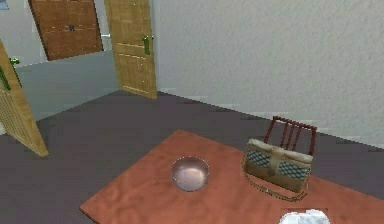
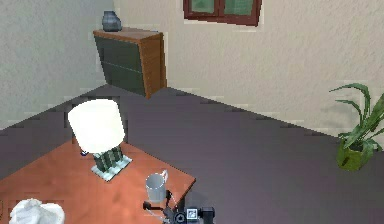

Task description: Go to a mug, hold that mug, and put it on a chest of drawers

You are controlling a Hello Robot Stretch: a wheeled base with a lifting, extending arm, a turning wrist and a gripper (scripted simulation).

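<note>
While gripper (image 2: 160, 208) hangs near mug (image 2: 156, 187), we want grip level with mug's middle, slow approach, no nudging it off table (image 2: 60, 185) edge. Mug upright near table corner, long axis vertical, mouth up; handle side unclear. We can't tell jaws' state, nor whether anything held. Chest of drawers (image 2: 130, 60) well apart.

A shallow round metal bowl (image 1: 190, 173) sits mid-way along the reddish-brown wooden bench (image 1: 125, 200). To its right is a checked woven basket with tan handles (image 1: 279, 163), and a crumpled white cloth (image 1: 304, 217) lies at the near right corner. In the arm side view, a white-shaded table lamp (image 2: 97, 128) stands on the bench, and a small grey mug (image 2: 156, 186) is to its right, near the edge. Beyond, against the wall, stands a wooden chest of drawers (image 2: 130, 60) with a blue-grey vase (image 2: 110, 20) on top. A green potted plant (image 2: 358, 125) stands far right.
</note>
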